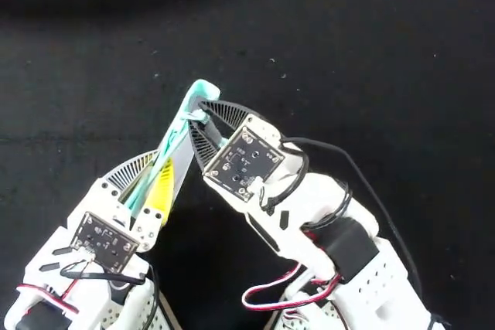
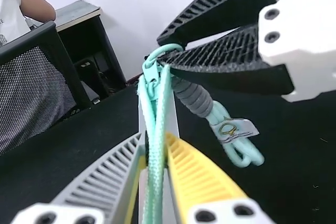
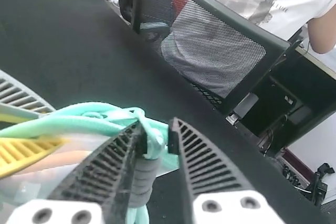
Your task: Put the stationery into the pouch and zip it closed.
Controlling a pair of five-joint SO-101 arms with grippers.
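A mint-green pouch point(image 1: 176, 138) is held up on edge over the black table, its zip line point(image 2: 155, 167) facing up. My left gripper point(image 1: 157, 179), with one grey and one yellow finger point(image 2: 195, 174), is shut on the pouch's near end. At the far end my right gripper point(image 1: 199, 119), with black ribbed fingers point(image 3: 113, 158), is shut on the zipper pull point(image 3: 155, 141). The slider point(image 2: 151, 72) sits at that far end. A mint cord with a small tag point(image 2: 233, 129) and a grey ribbed grip point(image 3: 140, 178) hang from the pull. What is inside the pouch is hidden.
Black cloth point(image 1: 371, 75) covers the table with free room all around the arms. Red and white cables point(image 1: 271, 293) loop by the right arm's base. A black mesh chair point(image 3: 210, 51) stands beyond the table's edge.
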